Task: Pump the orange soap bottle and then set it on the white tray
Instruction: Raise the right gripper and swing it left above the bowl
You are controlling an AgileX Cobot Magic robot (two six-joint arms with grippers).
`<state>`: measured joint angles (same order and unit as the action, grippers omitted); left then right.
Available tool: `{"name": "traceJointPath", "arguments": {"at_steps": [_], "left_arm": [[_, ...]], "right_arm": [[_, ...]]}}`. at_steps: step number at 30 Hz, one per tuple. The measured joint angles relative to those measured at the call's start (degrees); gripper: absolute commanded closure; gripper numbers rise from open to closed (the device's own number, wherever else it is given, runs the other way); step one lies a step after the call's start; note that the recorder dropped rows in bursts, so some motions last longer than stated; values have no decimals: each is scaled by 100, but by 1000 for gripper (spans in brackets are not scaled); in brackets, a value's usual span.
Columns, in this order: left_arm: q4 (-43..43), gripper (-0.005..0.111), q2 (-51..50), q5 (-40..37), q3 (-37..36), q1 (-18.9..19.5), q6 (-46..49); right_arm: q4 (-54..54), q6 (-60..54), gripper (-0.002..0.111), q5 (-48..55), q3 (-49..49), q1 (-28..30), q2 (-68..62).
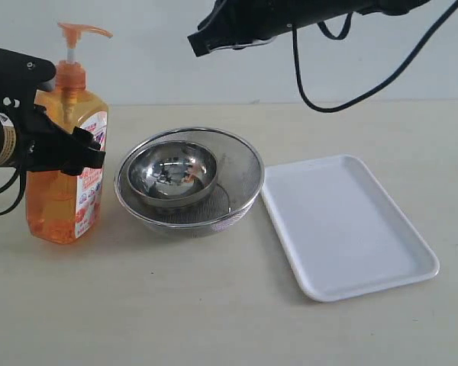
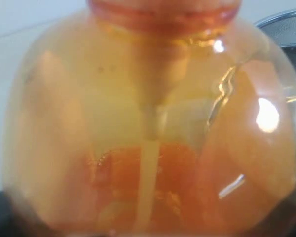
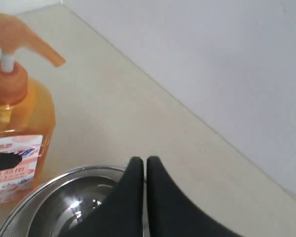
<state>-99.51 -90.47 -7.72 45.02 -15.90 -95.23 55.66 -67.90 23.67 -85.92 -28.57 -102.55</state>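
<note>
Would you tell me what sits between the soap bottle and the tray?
Exterior view: a mesh bowl holding a smaller steel bowl, between orange soap bottle and white tray.

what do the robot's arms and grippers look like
Both are black. The left gripper has a blocky body, with a tan band carrying a small label behind it. The right gripper has two smooth, tapered fingers, and a thin black cable hangs from its arm.

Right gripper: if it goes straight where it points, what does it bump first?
Probably the bare table beyond the bowls; the soap bottle's pump sits off to one side. Depth is unclear.
</note>
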Motion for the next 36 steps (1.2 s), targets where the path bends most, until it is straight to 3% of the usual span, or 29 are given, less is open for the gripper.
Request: {"name": "traceJointPath", "arguments": {"at_steps": [11, 21, 36], "left_arm": [[-10, 102, 0, 21, 0, 0, -12], [-31, 102, 0, 180, 14, 0, -12], [-31, 102, 0, 269, 14, 0, -12]], "right_arm": [[2185, -1952, 108, -46, -575, -78, -778], [2429, -2923, 108, -238, -647, -546, -840], [2681, -3038, 108, -386, -1499, -651, -1248]]}}
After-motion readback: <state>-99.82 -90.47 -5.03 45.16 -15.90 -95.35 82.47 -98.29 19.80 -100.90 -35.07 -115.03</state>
